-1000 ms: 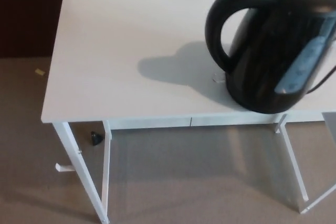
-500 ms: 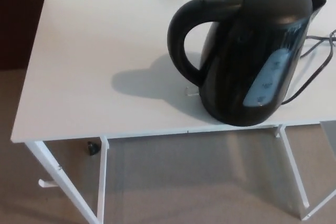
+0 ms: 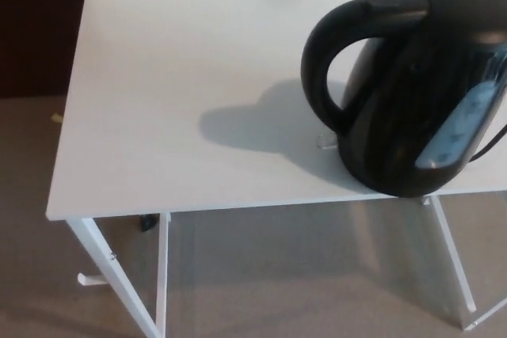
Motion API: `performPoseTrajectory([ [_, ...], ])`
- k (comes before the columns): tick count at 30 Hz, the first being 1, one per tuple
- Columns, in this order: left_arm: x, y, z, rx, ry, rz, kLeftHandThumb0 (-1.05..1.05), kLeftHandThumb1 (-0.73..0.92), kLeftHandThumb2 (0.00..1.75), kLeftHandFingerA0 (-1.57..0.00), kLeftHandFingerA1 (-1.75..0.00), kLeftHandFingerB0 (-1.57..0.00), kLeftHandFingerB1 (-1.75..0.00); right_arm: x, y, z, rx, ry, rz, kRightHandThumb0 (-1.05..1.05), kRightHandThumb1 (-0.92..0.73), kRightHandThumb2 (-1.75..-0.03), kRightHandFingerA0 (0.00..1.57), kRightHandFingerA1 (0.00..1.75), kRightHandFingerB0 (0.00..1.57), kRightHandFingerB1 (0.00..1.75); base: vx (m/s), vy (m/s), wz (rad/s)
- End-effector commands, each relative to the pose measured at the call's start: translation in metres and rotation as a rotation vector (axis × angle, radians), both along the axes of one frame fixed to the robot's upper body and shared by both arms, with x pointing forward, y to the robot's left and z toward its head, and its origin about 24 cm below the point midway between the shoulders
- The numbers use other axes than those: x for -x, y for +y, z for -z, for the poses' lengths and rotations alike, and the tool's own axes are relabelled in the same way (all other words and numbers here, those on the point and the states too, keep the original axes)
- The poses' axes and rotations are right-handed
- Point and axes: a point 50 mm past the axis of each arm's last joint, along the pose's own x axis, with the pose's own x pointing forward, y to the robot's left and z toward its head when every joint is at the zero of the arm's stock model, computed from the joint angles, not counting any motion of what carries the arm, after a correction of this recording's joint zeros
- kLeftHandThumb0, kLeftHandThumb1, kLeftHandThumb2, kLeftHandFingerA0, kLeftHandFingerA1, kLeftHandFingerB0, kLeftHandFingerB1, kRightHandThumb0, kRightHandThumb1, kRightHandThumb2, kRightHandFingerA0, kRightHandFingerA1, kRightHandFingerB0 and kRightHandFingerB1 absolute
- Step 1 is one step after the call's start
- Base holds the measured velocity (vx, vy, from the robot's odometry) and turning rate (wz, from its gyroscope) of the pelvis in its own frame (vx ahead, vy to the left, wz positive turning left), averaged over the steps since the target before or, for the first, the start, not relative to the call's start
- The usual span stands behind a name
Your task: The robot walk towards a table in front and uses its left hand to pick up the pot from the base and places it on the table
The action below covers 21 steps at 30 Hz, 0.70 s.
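Black glossy plastic forms the rounded pot [image 3: 412, 93], standing at the right of the smooth white desk [image 3: 182, 93], close to its front edge, with the looped handle [image 3: 313, 77] turned left. Neither robot hand is in view, so their state cannot be told. A clumsy reach could nudge the pot off the front, and the cord [image 3: 491, 144] may snag on lifting. Any base is hidden.

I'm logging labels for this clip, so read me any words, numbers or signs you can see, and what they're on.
No text can be read.
Pot: the pale window on its side may carry level marks, but they are too blurred to read.
Table: no writing shows.
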Motion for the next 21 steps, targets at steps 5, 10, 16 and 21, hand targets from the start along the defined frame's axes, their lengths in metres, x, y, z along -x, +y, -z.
performPoseTrajectory([
  [5, 0.006, 0.085, -0.086, -0.107, -0.275, -0.331, -0.02, 0.41, 0.89, -0.21, -0.56, -0.12, -0.50, -0.006, -0.009, -0.004, 0.030, -0.011, 0.022, -0.42, -0.52, -0.56, 0.53, 0.39, 0.34, 0.35, 0.00, 0.000, 0.00],
  [10, -0.006, 0.102, -0.128, -0.128, -0.415, -0.348, -0.03, 0.40, 0.89, -0.21, -0.57, -0.13, -0.51, -0.009, -0.009, -0.005, 0.014, -0.021, 0.029, -0.40, -0.53, -0.56, 0.53, 0.38, 0.35, 0.35, 0.00, 0.000, 0.00],
  [16, -0.030, 0.098, -0.179, -0.192, -0.592, -0.313, -0.07, 0.59, 0.57, -0.30, -0.52, -0.23, -0.36, -0.010, -0.010, -0.006, 0.001, -0.031, 0.028, -0.41, -0.53, -0.56, 0.52, 0.38, 0.33, 0.34, 0.00, 0.000, 0.00],
  [21, -0.093, -0.008, -0.292, -0.158, -1.015, 0.199, 0.10, 0.25, 0.86, -0.18, -0.62, -0.06, -0.54, -0.014, -0.006, -0.008, 0.006, -0.050, 0.011, -0.41, -0.54, -0.57, 0.50, 0.39, 0.33, 0.35, 0.00, 0.000, 0.00],
])
